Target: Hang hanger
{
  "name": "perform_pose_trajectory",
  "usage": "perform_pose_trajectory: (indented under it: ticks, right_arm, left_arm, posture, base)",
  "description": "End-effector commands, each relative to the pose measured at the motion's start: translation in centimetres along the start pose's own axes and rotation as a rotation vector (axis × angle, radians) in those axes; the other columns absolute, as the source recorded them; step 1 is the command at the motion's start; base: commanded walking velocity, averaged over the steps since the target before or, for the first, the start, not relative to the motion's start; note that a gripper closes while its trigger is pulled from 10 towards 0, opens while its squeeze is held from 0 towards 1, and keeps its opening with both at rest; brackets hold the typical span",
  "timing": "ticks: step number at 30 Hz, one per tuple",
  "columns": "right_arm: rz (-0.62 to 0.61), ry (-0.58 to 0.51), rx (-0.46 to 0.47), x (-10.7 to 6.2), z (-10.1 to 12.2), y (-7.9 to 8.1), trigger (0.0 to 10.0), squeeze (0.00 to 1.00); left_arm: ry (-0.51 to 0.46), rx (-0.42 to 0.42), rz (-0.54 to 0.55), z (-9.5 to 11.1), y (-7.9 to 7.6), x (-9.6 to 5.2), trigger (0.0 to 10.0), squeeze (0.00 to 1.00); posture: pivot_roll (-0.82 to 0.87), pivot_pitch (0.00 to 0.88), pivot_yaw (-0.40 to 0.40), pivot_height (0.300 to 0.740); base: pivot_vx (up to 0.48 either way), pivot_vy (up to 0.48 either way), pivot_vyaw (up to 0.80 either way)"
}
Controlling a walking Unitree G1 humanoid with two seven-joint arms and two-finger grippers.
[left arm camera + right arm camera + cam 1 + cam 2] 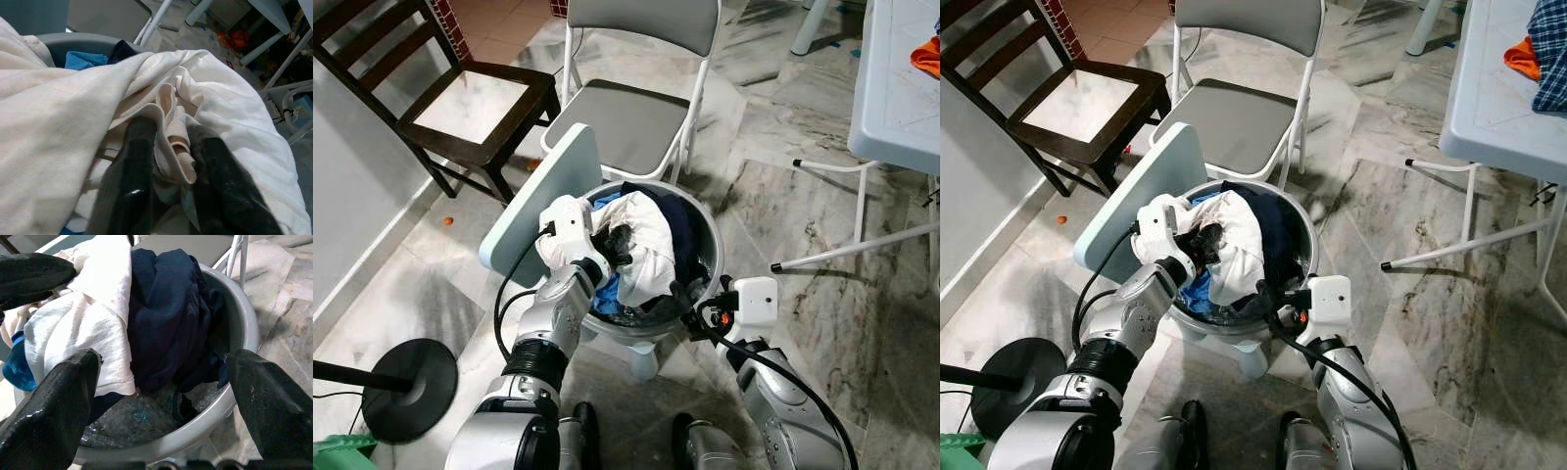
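Note:
A grey round bin (710, 245) stands right in front of me, heaped with clothes. On top lies a white garment (651, 245), with a dark navy one (680, 225) behind it and a blue one (607, 294) below. My left gripper (617, 245) reaches in from the left and is shut on a fold of the white garment (73, 122), which is pinched between the black fingers (132, 171). My right gripper (161, 396) is open at the bin's near rim (244, 323), facing the navy garment (166, 308) and touching nothing.
The pale green backrest of the chair under the bin stands tilted up on its left side. A grey folding chair (626, 117) is just behind the bin and a dark wooden chair (460, 108) stands at the far left. A white table (901, 78) is at the right, and a black round stand base (411, 387) sits on the marble floor to my left.

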State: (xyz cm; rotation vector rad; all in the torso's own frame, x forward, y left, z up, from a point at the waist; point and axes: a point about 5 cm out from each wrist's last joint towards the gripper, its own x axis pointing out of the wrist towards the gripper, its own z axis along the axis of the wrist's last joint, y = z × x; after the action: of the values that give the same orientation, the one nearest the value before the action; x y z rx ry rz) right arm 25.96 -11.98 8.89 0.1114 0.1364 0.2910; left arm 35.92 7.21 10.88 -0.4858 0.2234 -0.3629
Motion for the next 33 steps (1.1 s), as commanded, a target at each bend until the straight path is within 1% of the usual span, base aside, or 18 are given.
perform_pose_trajectory:
  ticks: [1,6,8,12,16,21,24,26,27,28,29,30,31,32,33]
  right_arm:
    - [0.026,0.026,0.007,-0.2,-0.5,0.5,10.0,0.0]
    - [0.063,0.018,0.014,-0.3,-0.3,0.9,10.0,0.0]
    - [0.065,0.02,0.016,-0.3,-0.4,0.9,10.0,0.0]
    - [0.049,0.017,0.022,-0.2,-0.2,0.6,10.0,0.0]
    - [0.039,0.019,0.017,-0.2,-0.3,0.5,10.0,0.0]
    - [0.023,0.019,-0.005,0.0,-0.3,0.4,10.0,0.0]
    - [0.024,0.021,-0.005,0.0,-0.3,0.4,10.0,0.0]
    - [0.024,0.021,-0.006,0.0,-0.3,0.4,10.0,0.0]
    - [0.022,0.022,-0.008,0.0,-0.4,0.3,10.0,0.0]
    - [0.02,0.023,-0.01,0.0,-0.4,0.3,10.0,0.0]
    - [0.017,0.024,-0.014,0.0,-0.4,0.2,10.0,0.0]
    - [0.016,0.024,-0.02,0.0,-0.4,0.1,10.0,0.0]
    - [0.016,0.024,-0.02,0.0,-0.4,0.1,10.0,0.0]
    - [0.016,0.024,-0.021,0.0,-0.4,0.0,10.0,0.0]
    - [0.017,0.023,-0.025,0.0,-0.4,0.0,10.0,0.0]
  left_arm:
    - [0.008,0.002,0.005,-0.1,0.3,-0.1,0.0,0.0]
    - [0.005,0.003,0.004,-0.2,0.3,0.0,0.0,0.0]
    - [-0.013,0.022,0.013,0.1,0.3,0.0,0.0,0.0]
    - [-0.076,0.109,0.013,1.2,0.2,0.0,0.0,0.0]
    - [-0.14,0.175,0.002,2.2,-0.1,-0.1,0.0,0.0]
    - [-0.145,0.157,0.014,2.1,0.0,-0.1,0.0,0.0]
    - [-0.193,0.205,0.012,2.7,-0.1,-0.3,0.0,0.0]
    - [-0.221,0.26,-0.007,3.2,-0.3,-0.3,0.0,0.0]
    - [-0.266,0.338,-0.02,4.0,-0.5,-0.5,0.0,0.0]
    - [-0.298,0.393,-0.03,4.6,-0.7,-0.6,0.0,0.0]
    - [-0.35,0.47,-0.051,5.5,-1.2,-0.8,0.0,0.0]
    - [-0.436,0.581,-0.106,6.9,-2.4,-1.2,0.0,0.0]
    - [-0.436,0.581,-0.106,6.9,-2.4,-1.2,0.0,0.0]
    - [-0.471,0.622,-0.133,7.4,-3.0,-1.4,0.0,0.0]
    - [-0.512,0.66,-0.179,8.0,-3.9,-1.7,0.0,0.0]
  posture:
    - [-0.14,0.269,0.072,0.74]
    - [-0.14,0.269,0.072,0.74]
    - [-0.14,0.269,0.073,0.74]
    - [-0.15,0.269,0.076,0.74]
    - [-0.15,0.269,0.076,0.74]
    - [-0.14,0.268,0.076,0.74]
    - [-0.14,0.267,0.076,0.74]
    - [-0.14,0.266,0.077,0.74]
    - [-0.14,0.265,0.077,0.74]
    - [-0.14,0.265,0.077,0.74]
    - [-0.14,0.262,0.078,0.74]
    - [-0.14,0.259,0.078,0.74]
    - [-0.14,0.259,0.078,0.74]
    - [-0.14,0.256,0.075,0.74]
    - [-0.14,0.253,0.073,0.74]
  base:
    - [0.0,0.0,0.0]
    - [0.0,0.0,0.0]
    - [0.0,0.0,0.0]
    - [0.0,0.0,0.0]
    - [0.0,0.0,0.0]
    - [0.0,0.0,0.0]
    - [0.0,0.0,0.0]
    - [0.0,0.0,0.0]
    - [0.0,0.0,0.0]
    - [0.0,0.0,0.0]
    - [0.0,0.0,0.0]
    - [0.0,0.0,0.0]
    - [0.0,0.0,0.0]
    - [0.0,0.0,0.0]
    - [0.0,0.0,0.0]
